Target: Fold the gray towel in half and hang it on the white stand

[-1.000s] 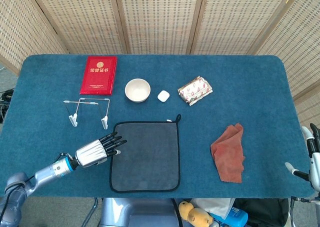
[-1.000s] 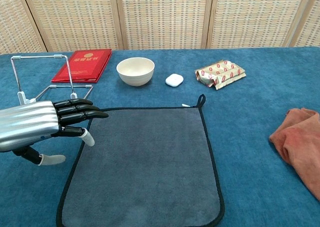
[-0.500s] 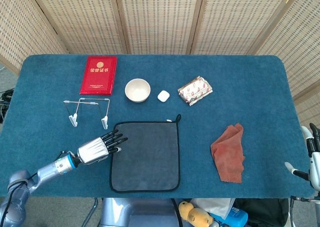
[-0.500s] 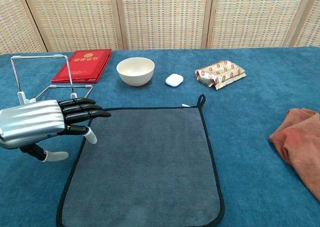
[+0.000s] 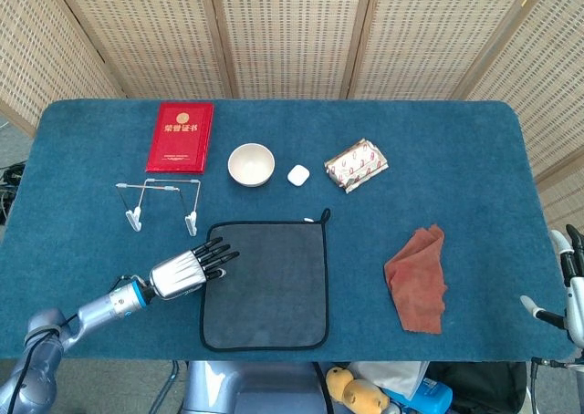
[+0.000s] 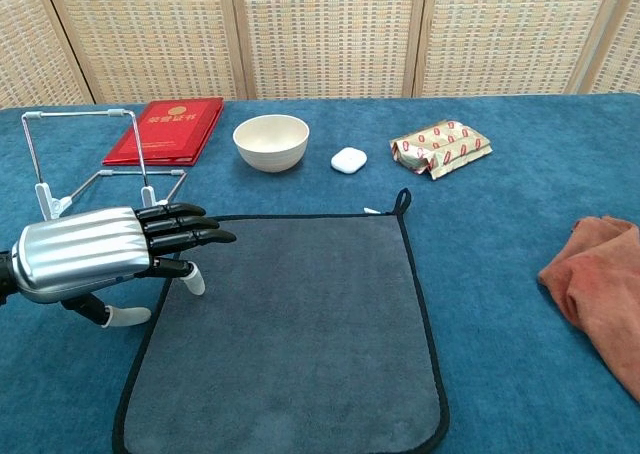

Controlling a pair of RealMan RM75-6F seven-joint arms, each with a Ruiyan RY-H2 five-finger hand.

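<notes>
Left hand (image 5: 187, 269) first: I have its silver back turned up and its black fingers (image 6: 190, 236) stretched nearly straight and close together, holding nothing. From the chest camera the fingertips reach over the left black-bound edge of the flat gray towel (image 5: 266, 284), near that edge's far end; I cannot tell whether they touch the cloth or hang just above it. The thumb sits lower, beside the towel's border.

Behind the hand stands the white wire stand (image 5: 162, 202), upright on the blue felt-covered table (image 5: 456, 140), near the towel's far left corner but apart from it. Beyond the stand lies a red booklet with gold lettering (image 5: 181, 137).

The towel is spread open, unfolded, at the near middle of the table, its hanging loop at the far right corner. Its near edge runs close to the table's front edge. Behind it sit a cream ceramic bowl (image 5: 251, 164), a small white case (image 5: 298, 175) and a red-and-white patterned packet (image 5: 356, 165), all clear of the cloth.

Right of the towel is a stretch of bare felt, then a crumpled rust-coloured cloth (image 5: 420, 277). At the far right edge of the head camera I see my right hand (image 5: 568, 282) off the table; whether its fingers are spread or curled I cannot tell.
</notes>
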